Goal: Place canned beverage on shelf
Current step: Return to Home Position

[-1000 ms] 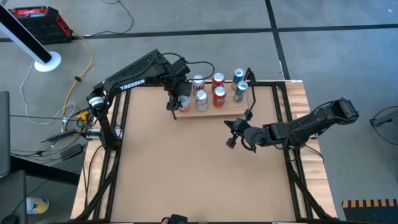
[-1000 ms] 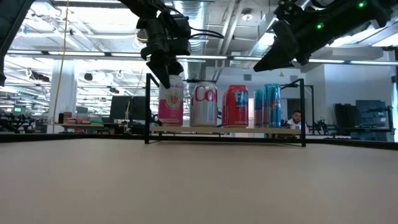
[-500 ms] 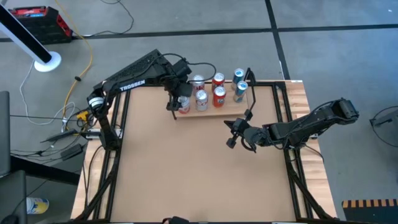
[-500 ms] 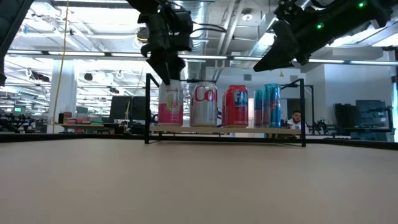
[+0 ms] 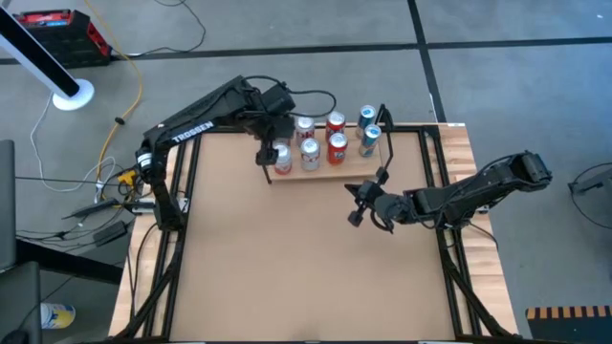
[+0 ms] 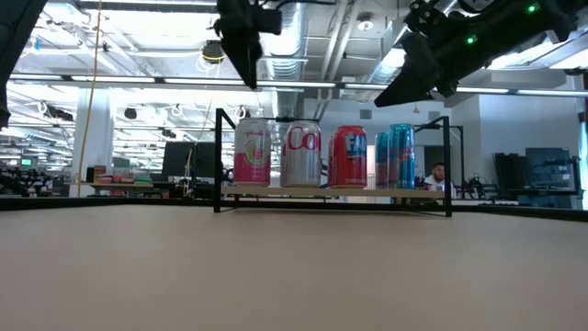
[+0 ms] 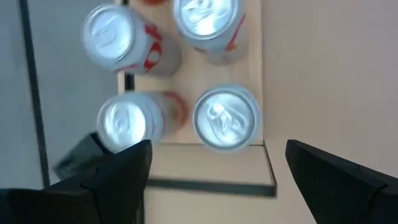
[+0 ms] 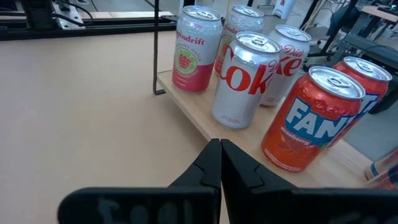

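Left gripper (image 7: 217, 147) high above the shelf's (image 5: 323, 164) left end, pointing down, fingers wide apart, empty, right gripper (image 8: 219, 149) hovering before the shelf, closed on nothing

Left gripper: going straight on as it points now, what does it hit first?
Likely the top of the front pink and white can; the open left gripper is centred over it, shelf below. Depth unclear.
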You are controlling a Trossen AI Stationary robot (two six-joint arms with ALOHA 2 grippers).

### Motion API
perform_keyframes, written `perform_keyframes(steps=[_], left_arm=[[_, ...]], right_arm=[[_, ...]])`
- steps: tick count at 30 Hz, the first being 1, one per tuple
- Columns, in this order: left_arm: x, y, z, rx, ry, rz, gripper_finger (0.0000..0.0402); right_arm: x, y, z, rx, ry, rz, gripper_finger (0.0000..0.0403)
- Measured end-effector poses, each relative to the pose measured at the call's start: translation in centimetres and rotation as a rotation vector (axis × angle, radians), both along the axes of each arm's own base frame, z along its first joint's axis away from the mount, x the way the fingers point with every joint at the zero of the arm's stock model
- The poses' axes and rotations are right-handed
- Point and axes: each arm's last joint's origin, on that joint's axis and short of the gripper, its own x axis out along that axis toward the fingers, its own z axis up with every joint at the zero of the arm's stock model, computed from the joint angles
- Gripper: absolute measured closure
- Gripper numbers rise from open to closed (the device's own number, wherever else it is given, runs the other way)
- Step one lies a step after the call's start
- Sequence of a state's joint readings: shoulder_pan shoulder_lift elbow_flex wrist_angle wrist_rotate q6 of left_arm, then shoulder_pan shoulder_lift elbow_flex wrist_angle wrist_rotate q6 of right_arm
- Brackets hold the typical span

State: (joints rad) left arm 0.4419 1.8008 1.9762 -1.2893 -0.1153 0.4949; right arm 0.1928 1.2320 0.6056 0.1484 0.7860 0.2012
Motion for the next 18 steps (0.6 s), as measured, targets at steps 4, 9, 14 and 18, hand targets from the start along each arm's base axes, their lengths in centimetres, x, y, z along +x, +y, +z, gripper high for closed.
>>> perform_keyframes(steps=[4,9,14,18], left_arm=[[-1.2,-1.0,1.6,-0.038,-0.006,0.075,0.0047],[-4.7,-3.3,3.8,-0.084,-0.027,0.141,0.0047],[-9.0,-7.0,4.8,-0.084,-0.178,0.152,0.0047],[-11.9,-10.5,3.3,-0.087,-0.393,0.085,0.0047]], right_arm=[[0.0,0.0,0.0,-0.001,0.004,0.000,0.0376],[0.0,0.0,0.0,0.000,0.005,0.001,0.0376],[0.0,0.1,0.0,0.021,-0.011,-0.006,0.0376],[0.0,0.1,0.0,0.031,-0.019,-0.010,0.0376]])
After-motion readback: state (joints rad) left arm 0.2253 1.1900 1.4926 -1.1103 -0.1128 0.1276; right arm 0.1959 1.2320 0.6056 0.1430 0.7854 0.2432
